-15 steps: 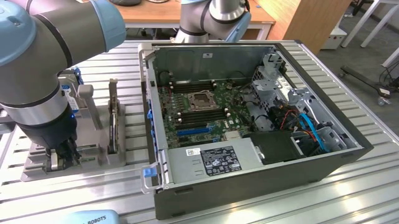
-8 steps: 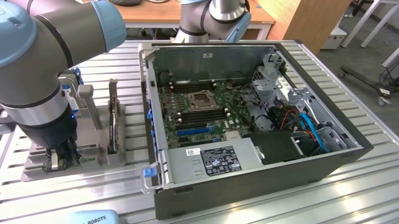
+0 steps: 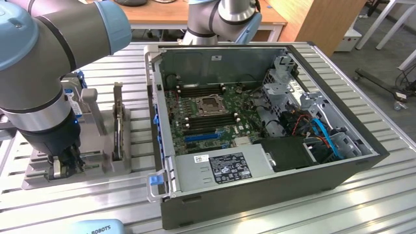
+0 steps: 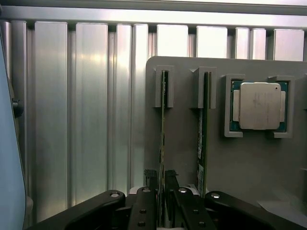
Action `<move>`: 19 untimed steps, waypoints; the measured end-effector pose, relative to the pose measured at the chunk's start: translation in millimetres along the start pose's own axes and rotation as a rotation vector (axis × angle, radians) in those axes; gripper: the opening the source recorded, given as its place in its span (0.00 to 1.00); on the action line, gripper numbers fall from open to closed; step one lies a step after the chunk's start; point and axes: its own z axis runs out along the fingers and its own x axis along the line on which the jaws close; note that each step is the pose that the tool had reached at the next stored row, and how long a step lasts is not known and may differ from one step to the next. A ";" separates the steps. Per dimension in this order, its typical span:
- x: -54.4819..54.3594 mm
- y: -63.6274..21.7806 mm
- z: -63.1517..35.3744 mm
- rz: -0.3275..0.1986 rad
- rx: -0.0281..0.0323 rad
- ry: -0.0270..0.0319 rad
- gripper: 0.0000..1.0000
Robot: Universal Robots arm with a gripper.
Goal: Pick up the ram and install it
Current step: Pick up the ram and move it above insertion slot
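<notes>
Now gripper (image 4: 161, 184) fingers (image 4: 150, 179) grip ram (image 4: 162, 134); probably best centred, closing squarely on flat faces, no tilt.

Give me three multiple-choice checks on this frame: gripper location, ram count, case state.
1. The gripper is: A inside the case; B at the grey holder; C over the wooden desk.
2. Count of ram sticks in the holder: A one; B four; C two.
3. The case is: A open; B closed; C boxed up.
Key: B, it is down at the holder beside the case; C, two sticks stand on edge in slots; A, the motherboard lies exposed.
</notes>
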 end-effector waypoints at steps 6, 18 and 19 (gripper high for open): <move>0.0 0.0 0.0 0.000 -0.0001 -0.0002 0.20; 0.0 0.0 0.0 0.000 0.0000 0.0000 0.11; 0.0 0.0 0.0 0.000 0.0000 0.0000 0.11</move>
